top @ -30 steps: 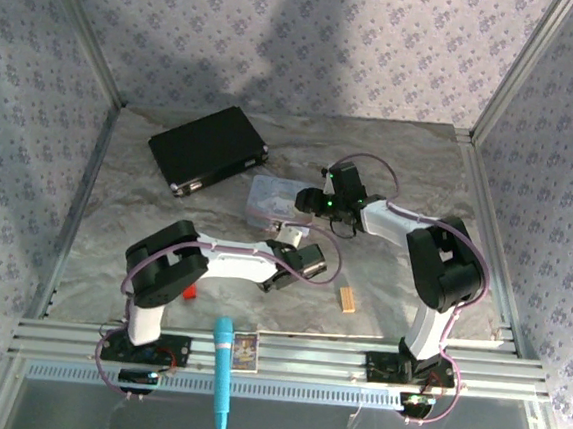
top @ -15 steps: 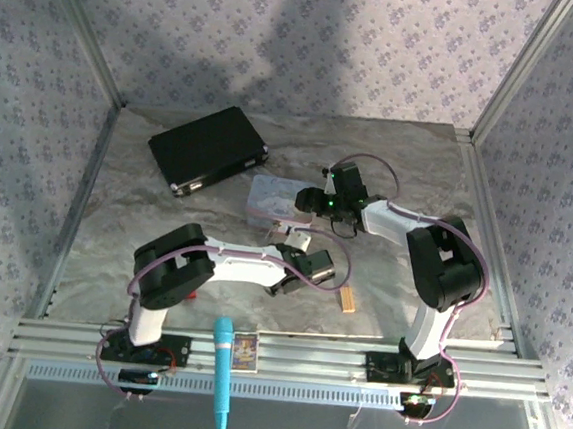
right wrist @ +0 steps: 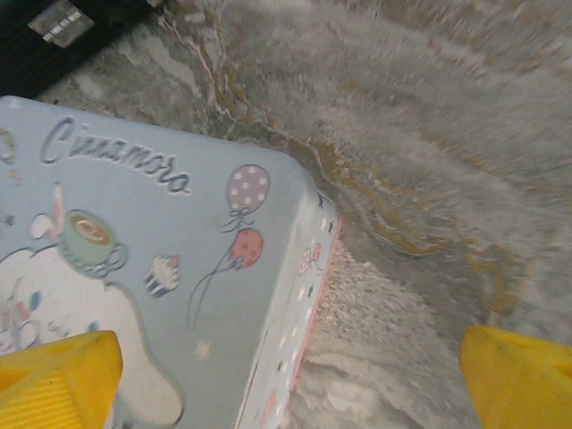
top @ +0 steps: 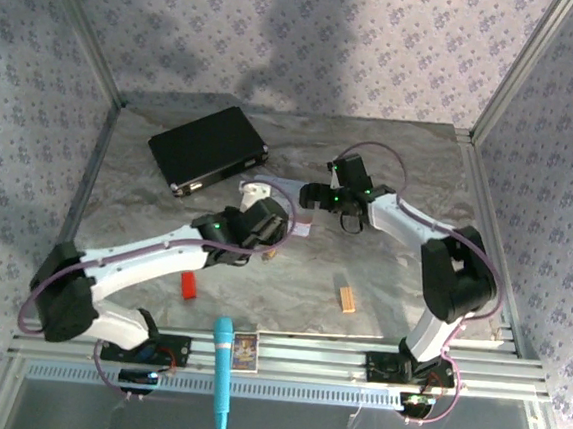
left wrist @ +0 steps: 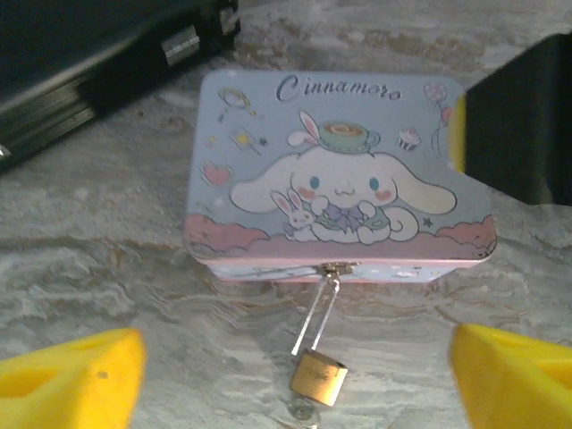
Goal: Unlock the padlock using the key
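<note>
**Condition.** The padlock [left wrist: 318,377] lies on the surface [left wrist: 107,268] just in front of the Cinnamoroll tin box [left wrist: 335,170]. Its thin shackle [left wrist: 320,308] is threaded through the latch [left wrist: 335,267] on the tin's front wall, but the lock appears to be open. A small silvery piece [left wrist: 302,411] touches the padlock's lower end. It may be the key, but it is too blurred to confirm.

**Tools.** The left tool [left wrist: 295,380] hangs over the padlock with its jaws wide apart and nothing held. The right tool [right wrist: 286,375] is also spread and empty. It is above the tin's right corner, with one fingertip [right wrist: 54,375] over the lid and the other over bare surface. A black case [left wrist: 89,63] sits behind the tin.

**Hazards, as judged.**
- Neither tool carries a key, so the key would have to be pinched before any further use. It is thin and lies flat, so the fingers could skid over it or flick it away.
- If the left tool closes on the padlock, it could pull on the shackle and drag the light tin forward.
- If the right tool presses on only one corner, the tin may pivot or tip, which would swing the lock out of alignment.
- Both tools work close together at the tin, so a careless approach risks contact between them.
</note>
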{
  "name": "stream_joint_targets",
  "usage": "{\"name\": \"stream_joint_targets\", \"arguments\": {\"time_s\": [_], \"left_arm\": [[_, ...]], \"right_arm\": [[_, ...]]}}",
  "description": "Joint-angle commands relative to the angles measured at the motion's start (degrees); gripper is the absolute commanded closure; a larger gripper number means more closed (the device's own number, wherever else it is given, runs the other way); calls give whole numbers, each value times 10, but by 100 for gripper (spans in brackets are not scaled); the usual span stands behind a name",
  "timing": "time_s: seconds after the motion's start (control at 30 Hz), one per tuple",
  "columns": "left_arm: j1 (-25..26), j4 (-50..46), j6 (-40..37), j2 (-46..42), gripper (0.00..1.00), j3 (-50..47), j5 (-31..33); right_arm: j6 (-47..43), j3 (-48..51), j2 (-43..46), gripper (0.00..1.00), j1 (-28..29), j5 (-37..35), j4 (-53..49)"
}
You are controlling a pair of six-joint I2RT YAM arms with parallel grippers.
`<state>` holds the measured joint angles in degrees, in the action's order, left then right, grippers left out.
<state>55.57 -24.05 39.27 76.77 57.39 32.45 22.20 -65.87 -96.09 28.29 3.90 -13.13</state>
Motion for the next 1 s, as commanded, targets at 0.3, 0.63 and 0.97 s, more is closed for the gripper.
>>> {"name": "stream_joint_targets", "arguments": {"time_s": [0.3, 0.63, 0.97], "left_arm": [[-62, 40, -101, -139, 0, -106, 17], [-125, 41, -58, -194, 0, -155, -25], [-152, 52, -38, -231, 0, -193, -66]], "right_arm": [[-17, 0, 132, 1, 42, -92, -115], [132, 16, 73, 3, 208, -166, -123], [170, -41, -75, 28, 283, -163, -84]]}}
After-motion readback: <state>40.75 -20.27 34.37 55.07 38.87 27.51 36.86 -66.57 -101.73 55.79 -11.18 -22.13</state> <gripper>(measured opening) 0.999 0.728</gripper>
